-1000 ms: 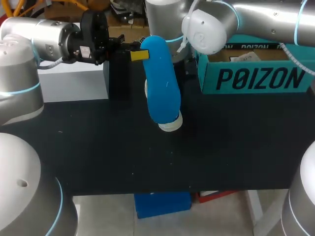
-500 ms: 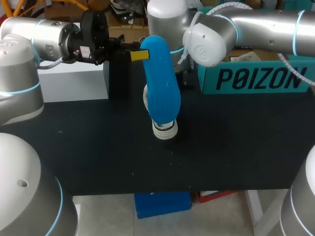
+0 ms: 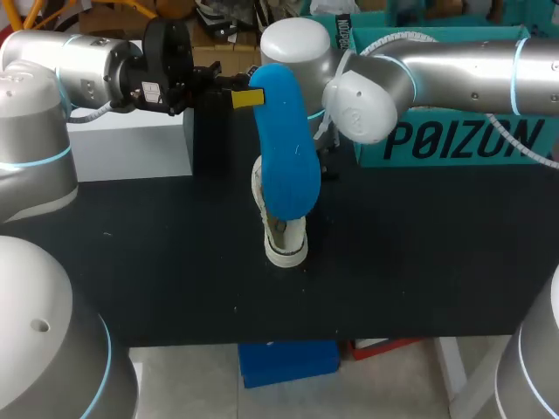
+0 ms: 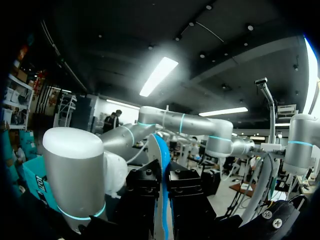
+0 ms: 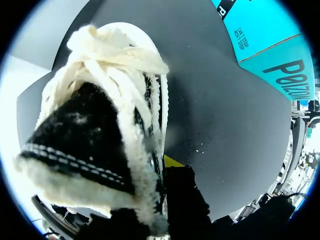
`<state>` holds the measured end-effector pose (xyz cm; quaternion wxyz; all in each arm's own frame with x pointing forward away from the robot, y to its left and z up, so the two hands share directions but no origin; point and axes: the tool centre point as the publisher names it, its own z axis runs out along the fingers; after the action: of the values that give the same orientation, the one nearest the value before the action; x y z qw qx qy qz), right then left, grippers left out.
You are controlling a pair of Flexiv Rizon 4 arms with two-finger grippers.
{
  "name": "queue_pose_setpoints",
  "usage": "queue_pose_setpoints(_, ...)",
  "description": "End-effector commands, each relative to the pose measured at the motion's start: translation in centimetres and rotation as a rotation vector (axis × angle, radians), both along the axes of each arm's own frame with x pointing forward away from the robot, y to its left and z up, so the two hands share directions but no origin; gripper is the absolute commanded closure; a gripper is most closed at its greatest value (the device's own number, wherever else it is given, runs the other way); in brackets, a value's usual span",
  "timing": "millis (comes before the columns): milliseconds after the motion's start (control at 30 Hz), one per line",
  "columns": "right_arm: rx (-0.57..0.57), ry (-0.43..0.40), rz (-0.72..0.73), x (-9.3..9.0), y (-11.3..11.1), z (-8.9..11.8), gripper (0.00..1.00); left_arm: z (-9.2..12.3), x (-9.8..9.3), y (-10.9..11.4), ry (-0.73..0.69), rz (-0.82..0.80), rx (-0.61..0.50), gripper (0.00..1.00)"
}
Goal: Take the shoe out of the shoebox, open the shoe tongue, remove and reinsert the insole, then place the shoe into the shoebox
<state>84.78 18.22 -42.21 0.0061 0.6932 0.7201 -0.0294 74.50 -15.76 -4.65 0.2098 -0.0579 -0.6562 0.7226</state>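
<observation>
Your left claw (image 3: 247, 98) pinches the blue insole (image 3: 284, 148), your right claw (image 5: 165, 165) grips the shoe (image 5: 100, 125) outside the teal shoebox (image 3: 463, 140), whose contents are hidden.

A: Any print on show?
B: Big dark lettering across the front of the teal box (image 3: 454, 140). The right wrist view adds smaller dark lines on its flap.
A: Anything else?
B: A small white label (image 3: 152, 88) on the left arm (image 3: 83, 61), probably text, too small to read
</observation>
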Motion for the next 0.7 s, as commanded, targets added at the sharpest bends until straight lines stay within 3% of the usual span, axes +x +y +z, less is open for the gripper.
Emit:
queue_pose_setpoints(33,0.004,-0.022,-0.001,-0.5,-0.1,-0.4,1.0,-0.1,-0.1,-0.1,-0.001,0.004,0.0,1.0)
queue_pose_setpoints(100,0.007,-0.026,0.0,-0.7,-0.1,-0.5,1.0,-0.1,-0.1,-0.1,-0.001,0.004,0.0,1.0)
queue_pose_setpoints(133,-0.006,-0.029,-0.005,-0.7,-0.1,-0.4,0.54,-0.1,-0.1,-0.1,-0.001,0.004,0.0,1.0)
queue_pose_setpoints(167,-0.004,-0.031,-0.003,-0.8,-0.2,-0.3,0.0,-0.1,-0.1,-0.1,-0.001,0.004,0.0,1.0)
queue_pose_setpoints(467,0.015,-0.071,0.003,-1.1,-0.9,3.7,0.0,-0.1,-0.1,-0.1,-0.001,0.004,0.0,1.0)
queue_pose_setpoints(700,0.114,-0.107,0.004,-1.4,-2.9,7.2,0.0,-0.1,-0.1,-0.1,-0.001,0.004,0.0,1.0)
